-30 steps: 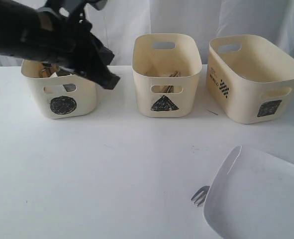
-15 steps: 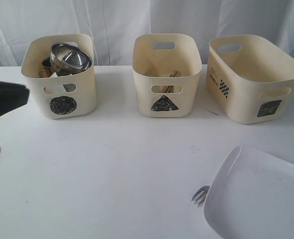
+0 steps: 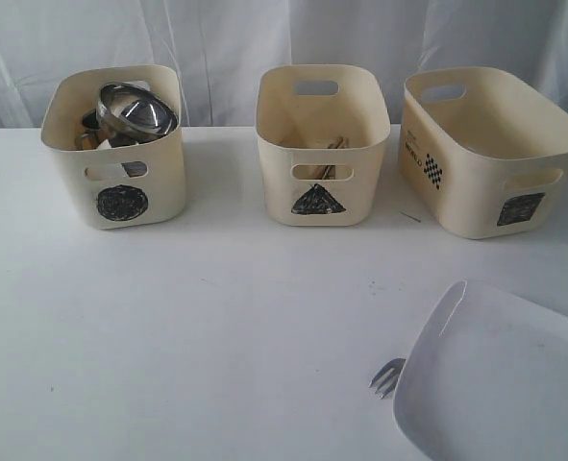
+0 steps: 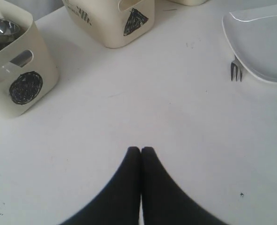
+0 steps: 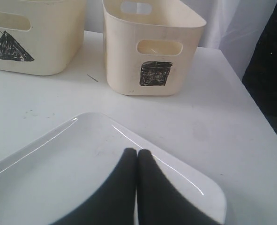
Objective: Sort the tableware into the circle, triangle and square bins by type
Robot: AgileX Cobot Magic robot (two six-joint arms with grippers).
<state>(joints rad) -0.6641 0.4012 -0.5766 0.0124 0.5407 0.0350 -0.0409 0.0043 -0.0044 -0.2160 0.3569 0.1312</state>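
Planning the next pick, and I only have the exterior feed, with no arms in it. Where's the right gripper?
Observer: In the right wrist view, the right gripper is over the white plate, jaws shut, holding nothing.
Operator: What is it facing?
Observer: The square bin stands just past the plate's far edge, mark toward the camera.
Operator: And the left one?
Observer: The left gripper is shut and empty above bare table. The circle bin and the fork are both well ahead of it.
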